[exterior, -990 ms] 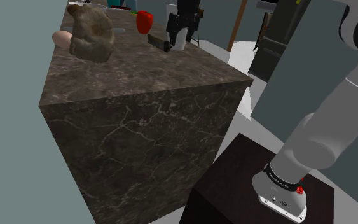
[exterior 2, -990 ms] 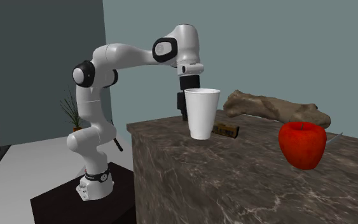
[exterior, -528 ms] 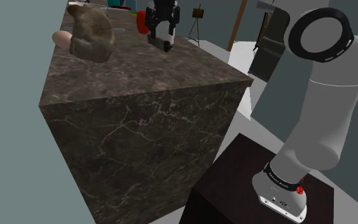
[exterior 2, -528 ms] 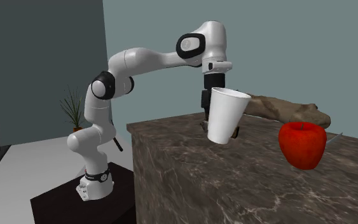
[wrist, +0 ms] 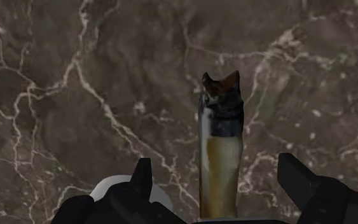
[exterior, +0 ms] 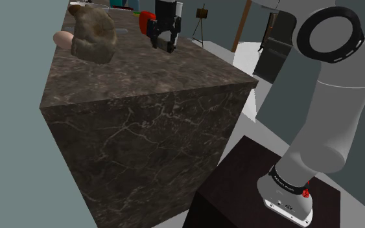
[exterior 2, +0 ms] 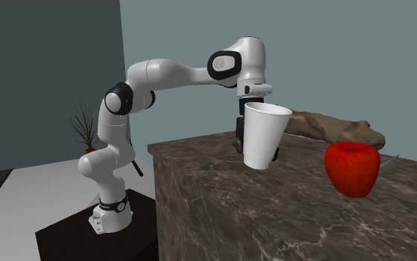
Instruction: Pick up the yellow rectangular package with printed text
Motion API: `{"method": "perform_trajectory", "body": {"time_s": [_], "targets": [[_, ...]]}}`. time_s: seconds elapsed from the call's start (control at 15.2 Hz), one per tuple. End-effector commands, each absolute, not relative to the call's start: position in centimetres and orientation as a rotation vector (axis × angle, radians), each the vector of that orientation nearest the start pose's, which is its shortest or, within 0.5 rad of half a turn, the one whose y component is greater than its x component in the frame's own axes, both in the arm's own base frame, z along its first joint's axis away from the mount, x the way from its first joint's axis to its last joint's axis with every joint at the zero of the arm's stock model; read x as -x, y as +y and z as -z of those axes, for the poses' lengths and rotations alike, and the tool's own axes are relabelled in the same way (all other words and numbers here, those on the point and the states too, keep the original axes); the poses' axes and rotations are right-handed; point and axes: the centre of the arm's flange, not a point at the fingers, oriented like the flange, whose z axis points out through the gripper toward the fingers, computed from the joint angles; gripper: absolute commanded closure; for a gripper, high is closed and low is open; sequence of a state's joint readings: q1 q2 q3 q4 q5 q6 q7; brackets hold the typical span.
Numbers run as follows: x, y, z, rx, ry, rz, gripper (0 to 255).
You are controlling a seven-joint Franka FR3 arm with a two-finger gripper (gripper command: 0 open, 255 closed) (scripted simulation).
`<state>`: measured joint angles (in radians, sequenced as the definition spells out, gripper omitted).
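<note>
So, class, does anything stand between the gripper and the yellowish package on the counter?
Nothing visible does. The yellowish package lies in the gap of the open gripper, touched by neither finger. The tilted white cup is outside that gap, beside one finger.

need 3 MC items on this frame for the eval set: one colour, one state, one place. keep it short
1. The apple is: A green; B red; C yellow.
2. The cup is: A upright; B upside down; C tilted.
3. The package is: A on top of the apple; B between the fingers; C inside the cup.

Key:
1 B, it shows red in the second exterior view.
2 C, its top leans to the second exterior view's right while the counter lies level.
3 B, the wrist view has it between the open fingers, touching neither.
</note>
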<state>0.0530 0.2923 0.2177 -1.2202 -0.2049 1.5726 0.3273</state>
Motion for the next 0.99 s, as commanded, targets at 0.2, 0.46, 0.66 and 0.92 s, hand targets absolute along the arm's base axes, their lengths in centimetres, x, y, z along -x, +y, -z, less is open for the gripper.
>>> {"method": "perform_trajectory", "body": {"time_s": [0.2, 0.46, 0.66, 0.92], "targets": [[-62.9, 12.8, -61.6, 3.252, 0.121, 0.172, 255], [-62.9, 12.8, -61.6, 3.252, 0.121, 0.172, 255], [-63.0, 12.8, -61.6, 3.252, 0.121, 0.172, 255], [-63.0, 12.8, -63.7, 3.252, 0.121, 0.172, 255]]}}
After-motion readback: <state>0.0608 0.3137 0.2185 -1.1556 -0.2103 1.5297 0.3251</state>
